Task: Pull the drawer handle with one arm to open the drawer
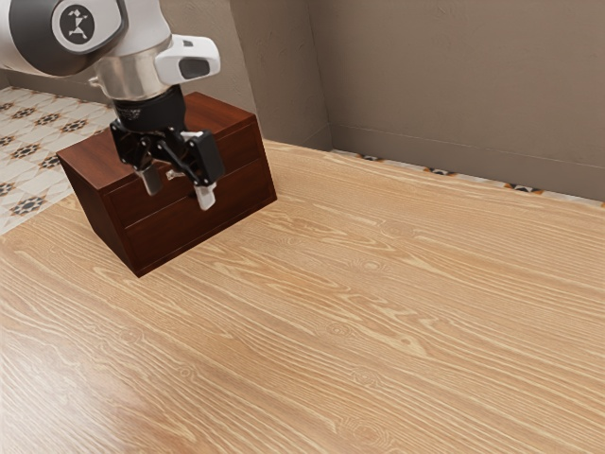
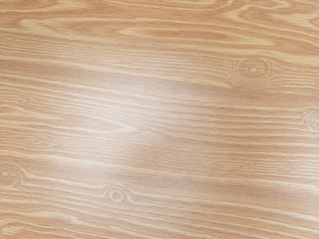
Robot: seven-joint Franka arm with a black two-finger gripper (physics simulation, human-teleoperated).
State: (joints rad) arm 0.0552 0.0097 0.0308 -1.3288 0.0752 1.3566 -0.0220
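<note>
The table point(image 1: 397, 312) beneath the gripper point(image 1: 178, 189) is rendered as pale, strongly grained wood, smooth, and a soft sheen is carried across it. The drawer box point(image 1: 170, 227) just behind the gripper is shown in dark reddish wood, smooth and satin. The gripper is finished in matt black, with paler fingertips point(image 1: 204, 199). The arm shell point(image 1: 189, 59) above it is glossy white.

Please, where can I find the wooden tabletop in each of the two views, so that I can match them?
Exterior view: the tabletop runs from the lower edge up to the wall, with the dark drawer box standing on it at the upper left.
Wrist view: the tabletop lies under the hand, its grain running across.
Shared landmark: the pale wood grain with small ring knots.
</note>
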